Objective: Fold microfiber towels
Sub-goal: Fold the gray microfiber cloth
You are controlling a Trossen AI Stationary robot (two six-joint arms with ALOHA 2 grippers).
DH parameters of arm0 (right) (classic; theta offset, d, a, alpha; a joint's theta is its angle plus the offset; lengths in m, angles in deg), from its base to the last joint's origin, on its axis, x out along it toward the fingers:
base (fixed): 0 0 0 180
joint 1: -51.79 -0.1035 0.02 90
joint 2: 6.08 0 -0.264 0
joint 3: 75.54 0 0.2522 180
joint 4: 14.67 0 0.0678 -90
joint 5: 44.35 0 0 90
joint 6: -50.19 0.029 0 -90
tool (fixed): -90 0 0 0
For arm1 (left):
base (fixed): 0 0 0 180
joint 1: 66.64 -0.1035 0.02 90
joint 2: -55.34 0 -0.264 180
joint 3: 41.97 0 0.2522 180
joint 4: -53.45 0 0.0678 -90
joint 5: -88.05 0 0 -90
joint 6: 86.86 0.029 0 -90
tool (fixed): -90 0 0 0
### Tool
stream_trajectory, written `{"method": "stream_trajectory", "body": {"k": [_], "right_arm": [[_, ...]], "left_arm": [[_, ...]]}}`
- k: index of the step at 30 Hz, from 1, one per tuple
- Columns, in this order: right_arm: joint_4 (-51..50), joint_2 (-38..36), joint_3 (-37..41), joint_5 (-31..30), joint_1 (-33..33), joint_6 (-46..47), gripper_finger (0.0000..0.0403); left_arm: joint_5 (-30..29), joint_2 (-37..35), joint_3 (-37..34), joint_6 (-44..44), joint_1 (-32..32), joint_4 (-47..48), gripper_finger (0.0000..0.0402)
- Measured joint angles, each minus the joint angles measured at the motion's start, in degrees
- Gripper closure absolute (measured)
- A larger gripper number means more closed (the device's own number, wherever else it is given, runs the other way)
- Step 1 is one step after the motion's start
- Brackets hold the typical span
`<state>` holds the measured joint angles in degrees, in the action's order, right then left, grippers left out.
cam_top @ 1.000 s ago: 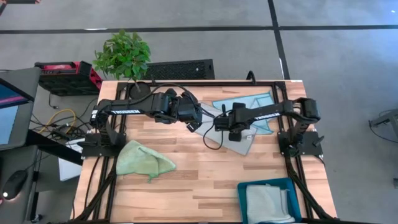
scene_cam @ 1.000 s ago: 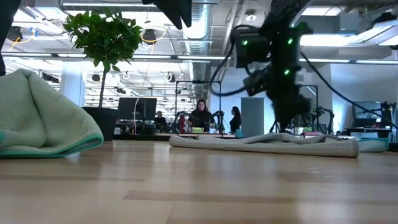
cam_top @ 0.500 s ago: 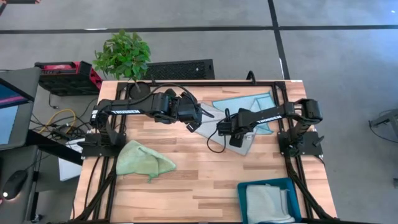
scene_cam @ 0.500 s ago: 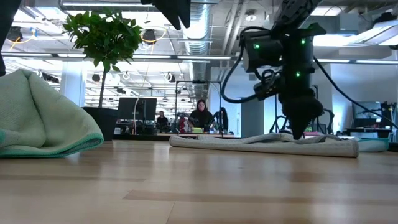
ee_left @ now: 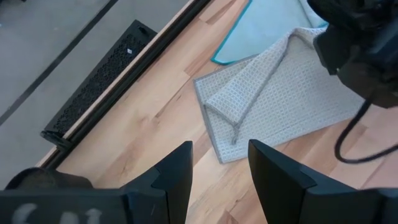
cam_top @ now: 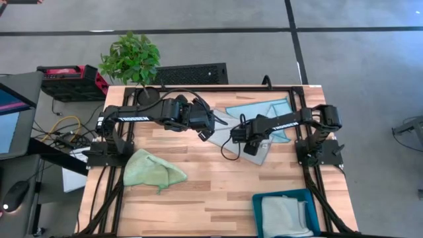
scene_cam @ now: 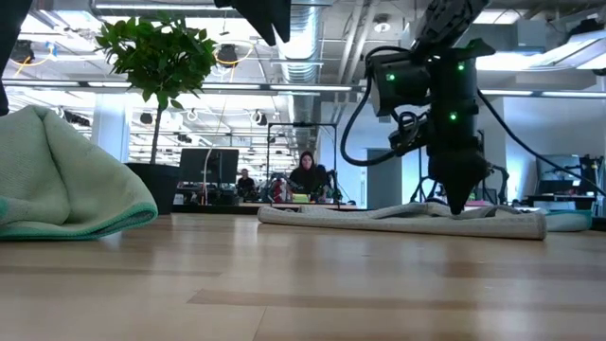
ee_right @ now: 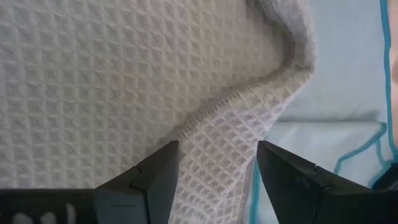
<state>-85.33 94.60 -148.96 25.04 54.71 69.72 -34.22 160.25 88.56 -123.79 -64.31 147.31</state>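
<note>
Right claw [ee_right: 214,165], fingers apart, presses down on the grey towel [cam_top: 259,153]; left claw [ee_left: 219,167], also apart, hovers at its nine o'clock over the bench [cam_top: 198,198].

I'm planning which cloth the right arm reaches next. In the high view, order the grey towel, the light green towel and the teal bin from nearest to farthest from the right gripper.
1. Grey towel, directly under the right gripper.
2. Teal bin, near edge, right.
3. Light green towel, left side.
</note>
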Motion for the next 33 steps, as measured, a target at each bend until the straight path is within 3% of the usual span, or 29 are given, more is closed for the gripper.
{"method": "stream_trajectory", "body": {"k": [9,16,22,25,30,33], "right_arm": [[-1.15,2.01,0.03,-0.81,0.22,0.58,0.0163],[-8.56,1.08,-0.05,-10.14,0.22,4.47,0.0163],[-12.30,1.36,-0.04,-12.26,0.60,5.11,0.0163],[-10.94,0.58,-0.06,-9.32,0.10,5.04,0.0163],[-3.16,-2.01,-0.31,3.72,-2.01,0.55,0.0163],[1.73,-2.09,0.37,7.05,-2.57,-1.79,0.0163]], "left_arm": [[0.44,0.00,0.00,0.00,0.00,-0.07,0.0253],[0.50,0.00,0.00,-0.66,0.00,-0.06,0.0253],[0.48,0.00,0.00,-0.70,0.00,-0.07,0.0253],[0.52,0.00,0.00,-1.11,0.00,-0.07,0.0253],[1.44,0.00,0.00,-1.14,0.00,-0.04,0.0253],[1.46,0.00,0.00,-1.14,0.00,-0.04,0.0253]]}}
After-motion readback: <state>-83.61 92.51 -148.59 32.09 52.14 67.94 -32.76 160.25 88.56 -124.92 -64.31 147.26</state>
